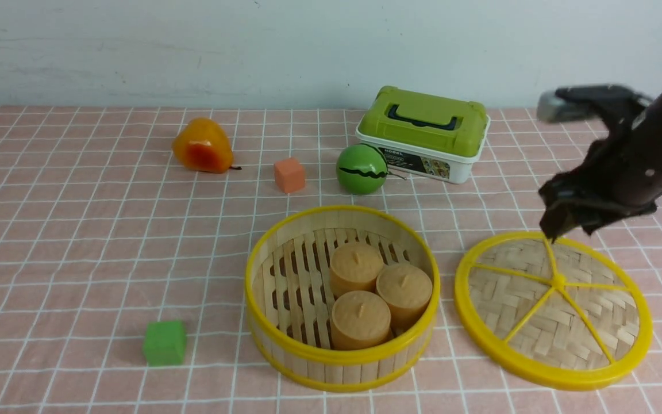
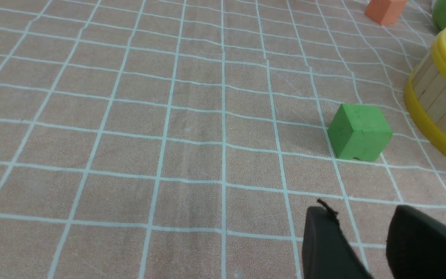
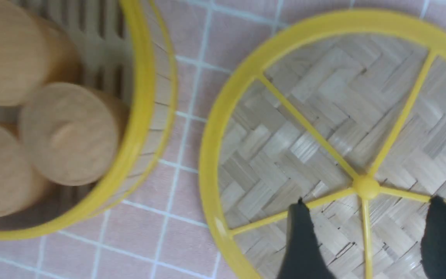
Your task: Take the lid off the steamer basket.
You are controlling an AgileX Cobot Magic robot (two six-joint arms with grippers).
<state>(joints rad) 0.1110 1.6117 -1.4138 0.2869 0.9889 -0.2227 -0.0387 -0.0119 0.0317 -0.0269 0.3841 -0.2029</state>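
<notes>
The steamer basket (image 1: 308,352) stands uncovered in the middle of the table, with three tan buns (image 1: 360,319) on its slatted floor. To its right the lid (image 1: 561,333) lies flat on the cloth, apart from the basket, spokes and hub facing up. My right gripper (image 1: 572,223) hangs well above the lid's middle. In the right wrist view the gripper (image 3: 368,205) is open, its fingers straddling the hub and holding nothing, with the lid (image 3: 304,147) and the basket (image 3: 141,97) below it. My left gripper (image 2: 360,211) is open over bare cloth, left of the basket (image 2: 439,108).
A green-topped white box (image 1: 423,132), a green ball (image 1: 361,168), an orange cube (image 1: 289,174) and an orange-yellow pear (image 1: 201,146) sit behind the basket. A green cube (image 1: 164,343) lies front left, close to the left gripper (image 2: 358,131).
</notes>
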